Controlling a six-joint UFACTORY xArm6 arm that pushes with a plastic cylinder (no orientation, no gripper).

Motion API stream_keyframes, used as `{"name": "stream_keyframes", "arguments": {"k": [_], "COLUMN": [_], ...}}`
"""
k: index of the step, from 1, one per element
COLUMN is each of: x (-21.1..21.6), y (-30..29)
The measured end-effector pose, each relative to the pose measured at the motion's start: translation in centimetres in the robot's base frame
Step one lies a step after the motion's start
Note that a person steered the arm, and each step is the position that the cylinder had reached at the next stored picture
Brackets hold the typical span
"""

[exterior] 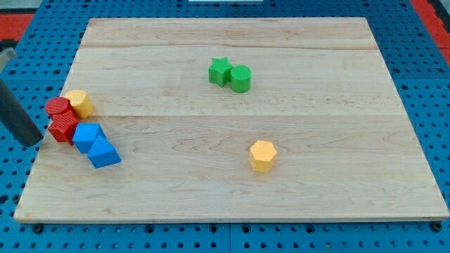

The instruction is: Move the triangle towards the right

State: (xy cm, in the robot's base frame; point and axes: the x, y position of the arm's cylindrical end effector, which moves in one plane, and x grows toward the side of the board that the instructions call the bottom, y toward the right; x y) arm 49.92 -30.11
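One dark rod ends in my tip, at the view's left edge beside the red blocks. It has no fingers and grasps nothing. Blue triangle: smooth, unmarked, touching the blue cube, lower left.

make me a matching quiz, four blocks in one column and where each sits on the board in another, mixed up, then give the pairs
Blocks:
1. green star
2. yellow hexagon
3. blue triangle
4. red blocks

Places:
A. alone, right of centre toward the view's bottom
B. at the view's left edge, next to my tip
C. upper middle, touching a green cylinder
D. lowest of the left cluster, below a blue cube

Pairs: 1-C, 2-A, 3-D, 4-B
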Motion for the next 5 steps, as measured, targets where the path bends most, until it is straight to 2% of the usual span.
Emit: {"name": "stream_keyframes", "arguments": {"k": [3, 4, 5], "x": [3.5, 3.6, 3.6], "y": [3.6, 7.8, 9.7]}}
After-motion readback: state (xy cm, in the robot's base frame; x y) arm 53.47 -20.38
